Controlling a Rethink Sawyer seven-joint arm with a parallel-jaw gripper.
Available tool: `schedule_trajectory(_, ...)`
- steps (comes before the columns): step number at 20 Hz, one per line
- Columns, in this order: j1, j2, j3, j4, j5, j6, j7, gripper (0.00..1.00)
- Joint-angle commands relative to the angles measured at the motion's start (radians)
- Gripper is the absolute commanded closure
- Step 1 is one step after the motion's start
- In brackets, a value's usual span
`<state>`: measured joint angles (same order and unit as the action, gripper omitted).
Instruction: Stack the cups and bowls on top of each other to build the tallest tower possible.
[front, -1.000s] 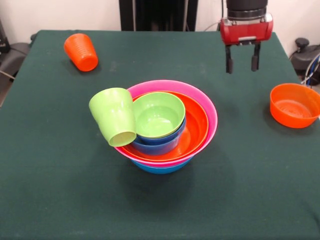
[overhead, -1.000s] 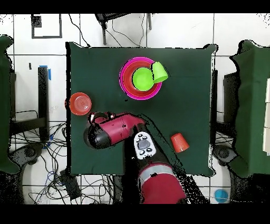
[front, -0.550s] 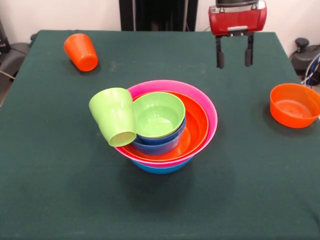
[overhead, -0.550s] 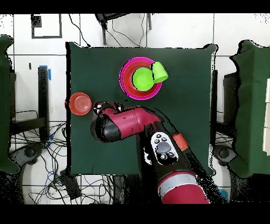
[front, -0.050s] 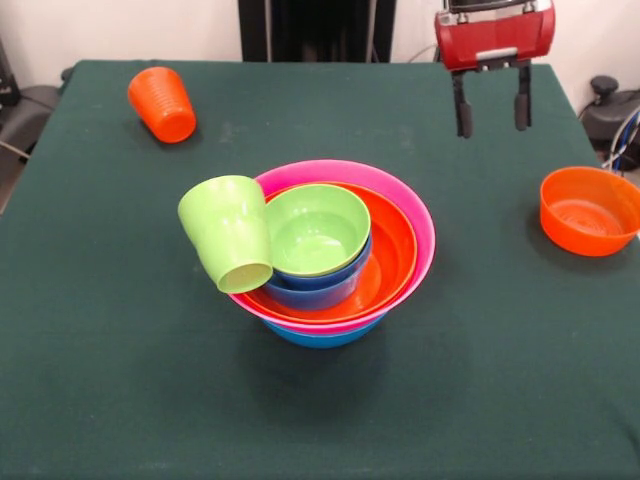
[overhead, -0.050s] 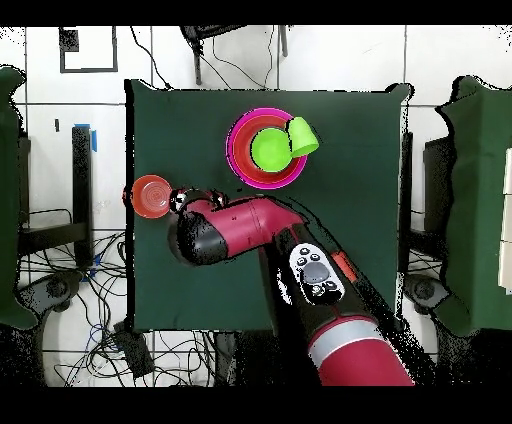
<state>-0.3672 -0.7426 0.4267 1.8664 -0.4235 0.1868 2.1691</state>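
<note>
Table (front, -0.050s: 120, 400): green cloth, holding everything; nothing on it has shifted over the last second.
Arm (overhead, -0.050s: 250, 225): it swings across the robot's side of the table, first toward the tower, now back toward the orange bowl.
Tower (front, -0.050s: 335, 250): mid-table, blue base bowl, then pink, orange, small blue and small green nested; unchanged.
Orange bowl (front, -0.050s: 590, 210): alone near the table edge, well apart from the tower; judged the next pick, since the gripper is heading back its way.
Green cup (front, -0.050s: 228, 232): tilted against the tower's rim, base toward the camera; not properly stacked.
Orange cup (front, -0.050s: 162, 103): lying at the far corner, untouched.
Gripper (front, -0.050s: 491, 100): fingers spread and empty, raised above the table between tower and orange bowl.
</note>
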Motion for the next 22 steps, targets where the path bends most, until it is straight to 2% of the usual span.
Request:
schedule_trajectory(1,0.022,0.072,0.047,0.039,-0.045,0.003,0.001,0.0)
schedule_trajectory(5,0.045,0.074,0.026,0.058,-0.033,-0.005,0.033,0.0)
schedule_trajectory(11,0.025,0.004,0.045,0.172,-0.003,0.055,0.036,0.0)
schedule_trajectory(16,-0.062,-0.049,0.105,0.274,0.009,0.061,0.014,0.0)
schedule_trajectory(22,-0.152,0.011,0.187,0.325,-0.033,-0.053,0.015,0.0)
